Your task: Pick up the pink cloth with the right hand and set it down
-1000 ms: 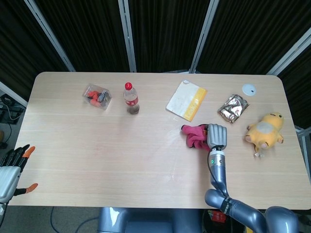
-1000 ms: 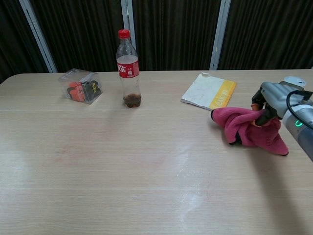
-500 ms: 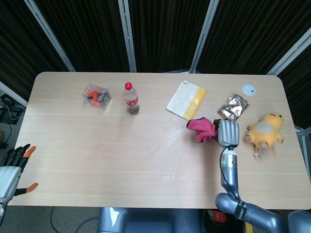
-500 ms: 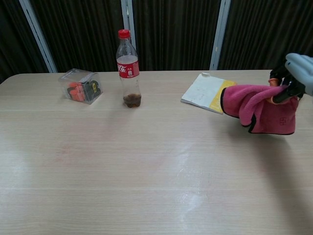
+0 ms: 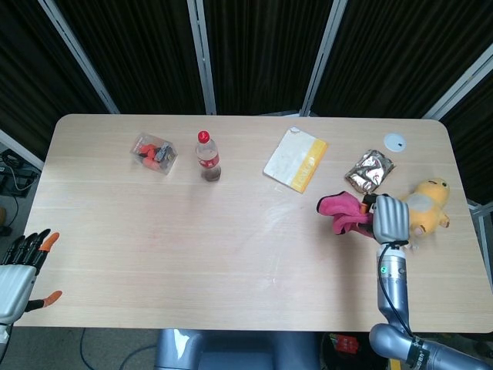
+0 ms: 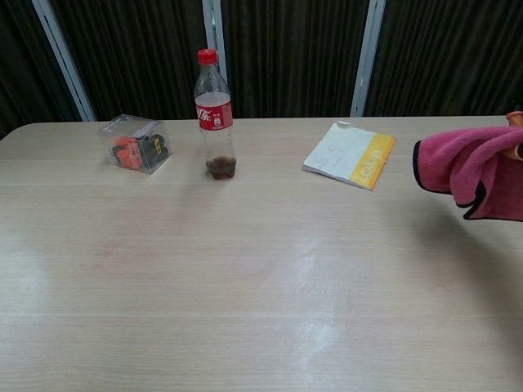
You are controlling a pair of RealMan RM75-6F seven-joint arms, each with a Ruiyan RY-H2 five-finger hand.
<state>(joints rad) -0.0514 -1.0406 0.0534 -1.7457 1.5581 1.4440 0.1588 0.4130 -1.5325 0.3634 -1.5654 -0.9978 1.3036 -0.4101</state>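
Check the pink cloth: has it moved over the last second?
Yes. Gripped by the right hand, the pink cloth has gone rightward, away from the yellow booklet toward the plush toy, lifted off the table.

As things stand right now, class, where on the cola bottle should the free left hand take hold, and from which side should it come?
Grip the cola bottle around its labelled upper body, below the red cap. It stands upright and nearly empty, so a low or top push could likely tip it. Come in level from the front, since the clear box sits on its left. The left hand waits off the table edge.

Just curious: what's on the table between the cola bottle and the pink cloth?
The yellow-and-white booklet lies between the bottle and the pink cloth; the head view shows it best.
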